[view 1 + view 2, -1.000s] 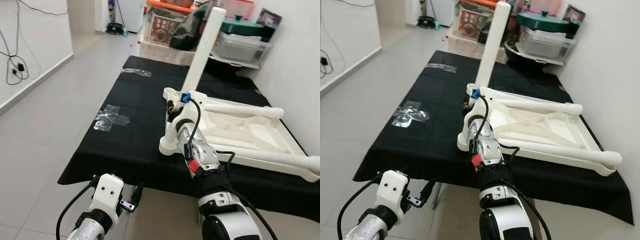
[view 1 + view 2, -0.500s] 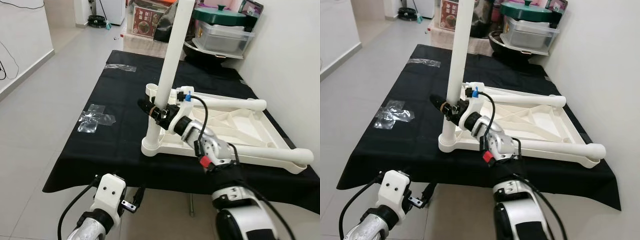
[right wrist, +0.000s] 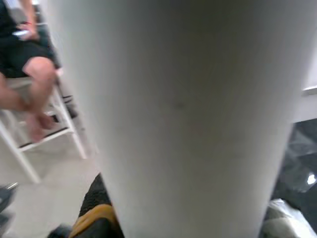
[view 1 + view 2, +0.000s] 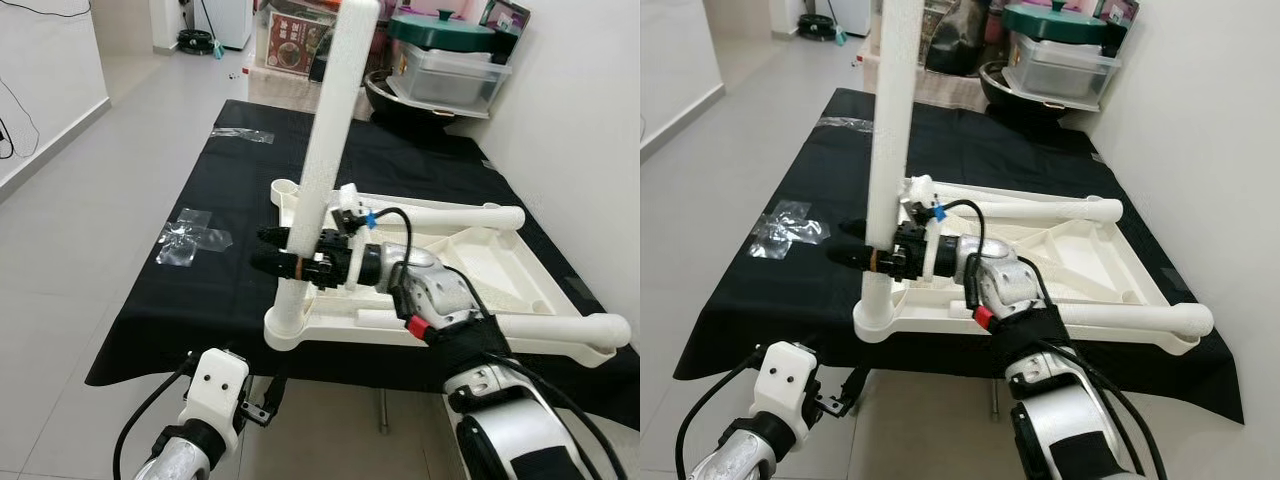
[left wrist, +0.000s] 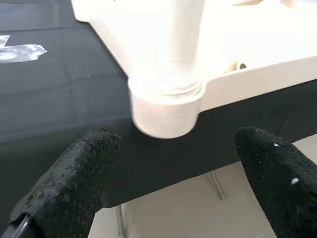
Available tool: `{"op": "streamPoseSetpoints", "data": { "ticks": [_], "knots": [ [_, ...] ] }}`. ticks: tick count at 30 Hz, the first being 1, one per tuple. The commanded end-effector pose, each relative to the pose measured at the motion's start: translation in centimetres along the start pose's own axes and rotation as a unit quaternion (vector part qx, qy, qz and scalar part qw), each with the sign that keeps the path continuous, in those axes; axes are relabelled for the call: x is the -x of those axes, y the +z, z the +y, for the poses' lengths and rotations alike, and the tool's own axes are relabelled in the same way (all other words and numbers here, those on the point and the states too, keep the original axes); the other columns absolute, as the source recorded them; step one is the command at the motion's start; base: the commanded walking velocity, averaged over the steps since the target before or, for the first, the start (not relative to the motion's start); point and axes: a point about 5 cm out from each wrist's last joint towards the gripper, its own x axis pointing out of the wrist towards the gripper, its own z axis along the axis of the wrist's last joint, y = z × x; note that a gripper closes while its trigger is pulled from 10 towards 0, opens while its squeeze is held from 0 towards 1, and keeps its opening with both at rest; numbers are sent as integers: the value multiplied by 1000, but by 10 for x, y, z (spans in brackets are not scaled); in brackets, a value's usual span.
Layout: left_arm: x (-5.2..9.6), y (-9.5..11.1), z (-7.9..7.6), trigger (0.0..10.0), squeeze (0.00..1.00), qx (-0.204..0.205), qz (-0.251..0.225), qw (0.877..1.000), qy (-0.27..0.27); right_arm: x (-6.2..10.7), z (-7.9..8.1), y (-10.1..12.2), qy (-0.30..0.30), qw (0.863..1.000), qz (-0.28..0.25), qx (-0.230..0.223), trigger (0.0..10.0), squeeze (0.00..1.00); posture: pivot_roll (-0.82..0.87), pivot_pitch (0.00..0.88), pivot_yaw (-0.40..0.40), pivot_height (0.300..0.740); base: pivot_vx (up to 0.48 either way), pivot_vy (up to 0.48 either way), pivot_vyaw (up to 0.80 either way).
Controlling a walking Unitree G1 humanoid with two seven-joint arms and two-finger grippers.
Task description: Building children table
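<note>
Writing: we read none.
Right gripper [image 4: 275, 253]: clenched round upright leg [image 4: 322, 158], seated in upturned tabletop [image 4: 470, 268] corner socket.
Left gripper [image 5: 173, 183]: released, socket ahead.
Nearby: tape [image 4: 193, 236], bins [image 4: 445, 70].

One tabletop [image 4: 480, 270] is counted, lying upside down on one counter [image 4: 200, 290] draped in black. Three legs are seen on it: one upright leg [image 4: 325, 160] gripped between the fingers of the right tool [image 4: 270, 252], and two lying legs [image 4: 455, 216] [image 4: 560, 325] beyond that tool. One empty socket [image 4: 284, 187] is seen just behind the upright leg. Two patches of clear tape [image 4: 194, 235] [image 4: 242, 136] are counted on the cloth, to the left of the right tool. Two tools are counted in all, the left tool [image 5: 173, 183] hanging below the counter's edge with its fingers apart. One seated person [image 3: 25, 59] is seen past the leg.
</note>
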Motion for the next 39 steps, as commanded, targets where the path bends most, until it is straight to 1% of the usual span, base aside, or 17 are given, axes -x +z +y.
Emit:
{"op": "streamPoseSetpoints", "data": {
  "ticks": [1,9,10,11,12,13,15,20,23,24,25,26,28,32,33,36,39],
  "knots": [
    [0,-3,-3,10000,0,2,7,1000,-6,-8,-6,0,-59,998,-2,-7,0,0,145,7,-183,740,0,0,0],
    [-1,-4,-3,10000,0,3,7,1000,-7,-9,-22,-4,-220,975,-13,-5,0,0,142,8,-182,740,0,0,0],
    [-1,-3,-3,10000,0,3,7,1000,-7,0,-34,-10,-361,932,-24,-37,0,0,133,11,-176,740,0,0,0],
    [-1,-3,-3,10000,0,3,7,1000,-7,0,-34,-10,-361,932,-24,-37,0,0,133,11,-176,740,0,0,0],
    [-1,-4,-2,10000,0,3,7,1000,-8,14,-41,-18,-487,871,-27,-58,0,0,135,14,-175,740,0,0,0],
    [-1,-4,-2,10000,0,3,7,1000,-8,14,-41,-18,-487,871,-27,-58,0,0,135,14,-175,740,0,0,0],
    [-1,-3,-2,10000,0,2,7,1000,-8,37,-39,-32,-635,766,-26,-98,0,0,139,14,-177,740,0,0,0],
    [-1,-4,-2,10000,0,1,8,1000,-7,33,-30,-40,-662,740,-31,-119,0,0,141,15,-176,740,0,0,0],
    [-1,-4,-2,10000,0,1,8,1000,-7,30,-29,-39,-654,745,-39,-124,39,0,135,16,-172,740,0,0,0],
    [-2,-4,-1,10000,0,2,7,1000,-7,22,-29,-36,-630,764,-52,-131,10000,0,134,14,-174,740,0,0,0],
    [-2,-4,-1,10000,0,2,7,1000,-7,13,-28,-33,-602,784,-63,-138,10000,0,133,14,-175,740,0,0,0],
    [-2,-3,-1,10000,0,2,7,1000,-7,8,-27,-30,-583,799,-70,-132,10000,914,133,14,-175,740,0,0,0],
    [-2,-3,-1,10000,0,2,7,1000,-7,5,-26,-29,-565,810,-78,-136,10000,1000,131,14,-175,740,0,0,0],
    [-3,-3,-1,10000,0,2,6,1000,-6,3,-24,-24,-547,824,-87,-120,10000,1000,134,13,-176,740,0,0,0],
    [-3,-3,-1,10000,0,2,6,1000,-6,1,-23,-22,-519,841,-93,-124,10000,0,133,13,-174,740,0,0,0],
    [-3,-3,-1,10000,0,2,6,1000,-6,0,-23,-19,-460,874,-99,-121,10000,0,134,13,-175,740,0,0,0],
    [-3,-3,-1,10000,0,2,6,1000,-6,8,-22,-13,-290,948,-80,-105,10000,0,130,13,-174,740,0,0,0]
  ]
}}
